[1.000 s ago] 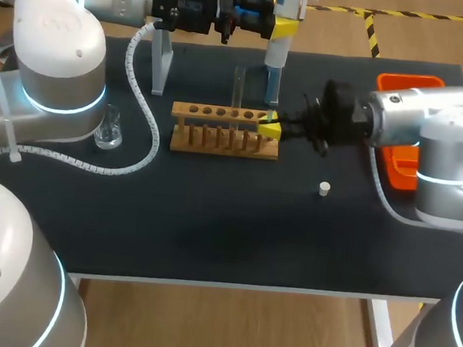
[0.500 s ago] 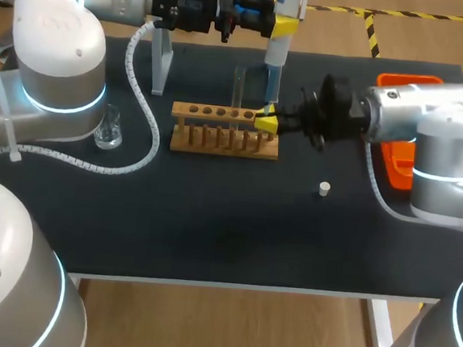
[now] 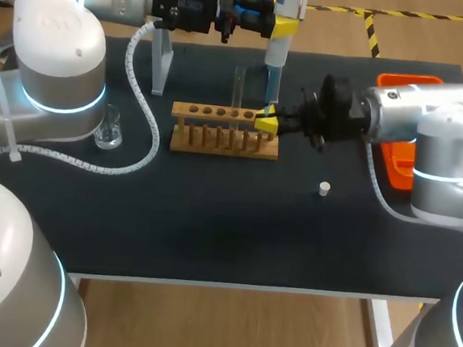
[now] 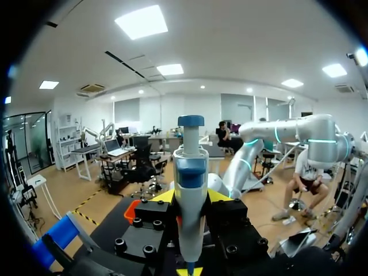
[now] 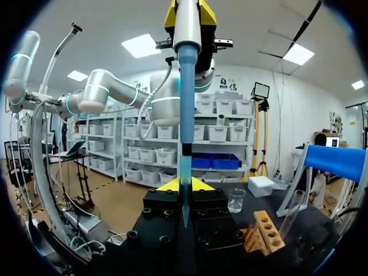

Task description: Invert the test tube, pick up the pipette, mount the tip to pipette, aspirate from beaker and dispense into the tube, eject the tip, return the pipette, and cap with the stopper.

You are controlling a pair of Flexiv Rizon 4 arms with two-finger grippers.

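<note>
Against a second ago, my right gripper (image 3: 266, 122) has come up a little from the right end of the wooden rack (image 3: 218, 140) and shifted in under the pipette (image 3: 276, 52). Since half a second ago I see no further movement there. My left arm, the beaker and the stopper lie as they did.

Any print on the pipette is too small for me to read.

My left gripper (image 3: 281, 24) is closed on the pipette's body and holds it upright above the far side of the table (image 3: 210, 228), plunger up. In the left wrist view the pipette stands straight between its two yellow tips. The blue pipette tip (image 5: 184, 172) points down and ends right at my right gripper, just off the rack's right end. I cannot tell whether the right gripper has hold of anything.

The beaker (image 3: 108, 128) stands well to the left of the rack. The white stopper (image 3: 323, 188) lies on the mat nearer me, to the right. An orange tray (image 3: 398, 168) sits under my right arm.
</note>
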